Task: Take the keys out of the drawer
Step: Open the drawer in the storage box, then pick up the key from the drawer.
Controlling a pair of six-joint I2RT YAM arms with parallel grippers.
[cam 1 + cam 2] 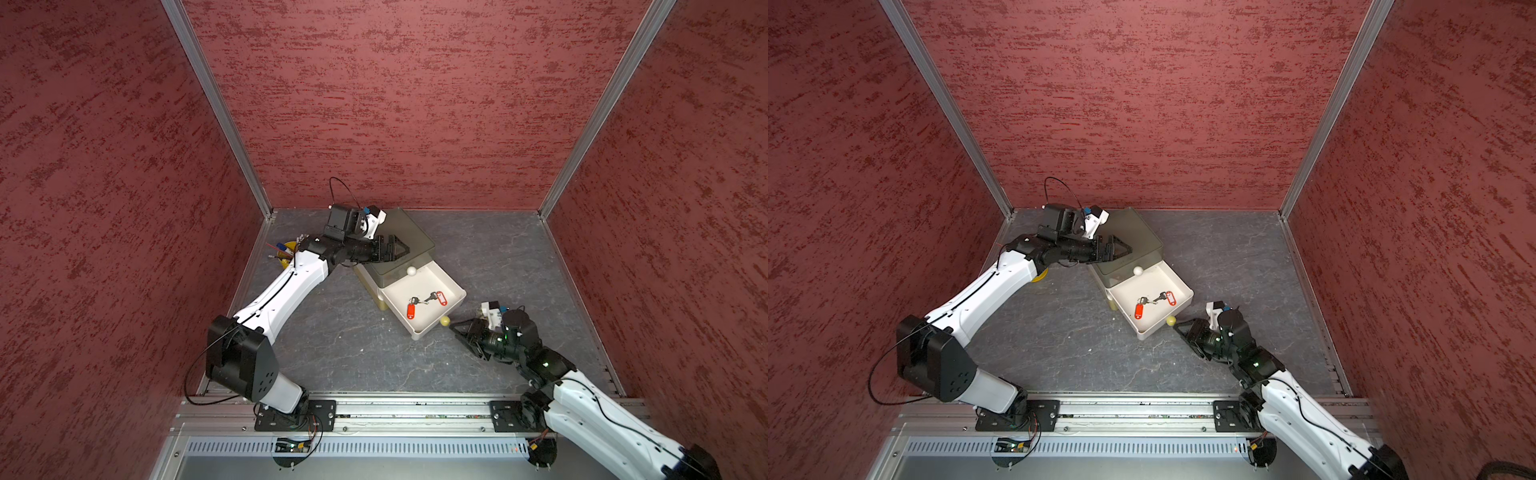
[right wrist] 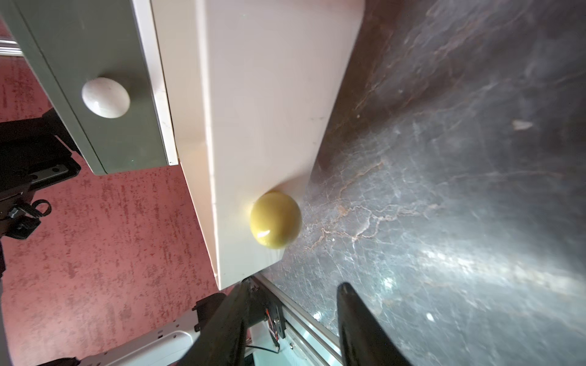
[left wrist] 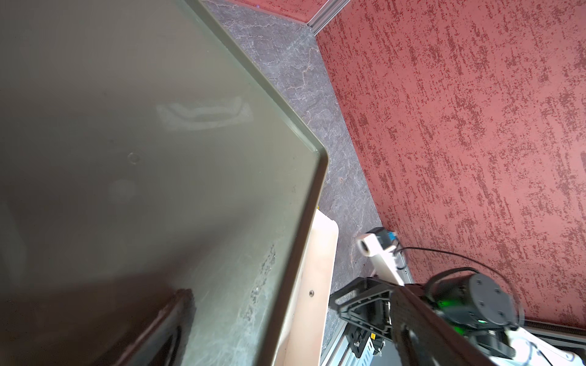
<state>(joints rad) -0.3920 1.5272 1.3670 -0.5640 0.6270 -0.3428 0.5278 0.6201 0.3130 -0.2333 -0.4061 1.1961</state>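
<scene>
Black fingers of the right tool (image 2: 294, 286) stand apart with nothing between them, low over the desk (image 1: 353, 353) and just short of the yellow knob (image 2: 275, 219) on the cream drawer (image 1: 399, 291), with that arm reaching forward from its base. The drawer stands open, and the keys (image 1: 423, 300), two small metal ones with red oblong tags, lie close together on its floor. Beyond, the left tool (image 1: 406, 249) hovers over the grey-green cabinet (image 1: 411, 230); whether its jaws are parted I cannot tell.
</scene>
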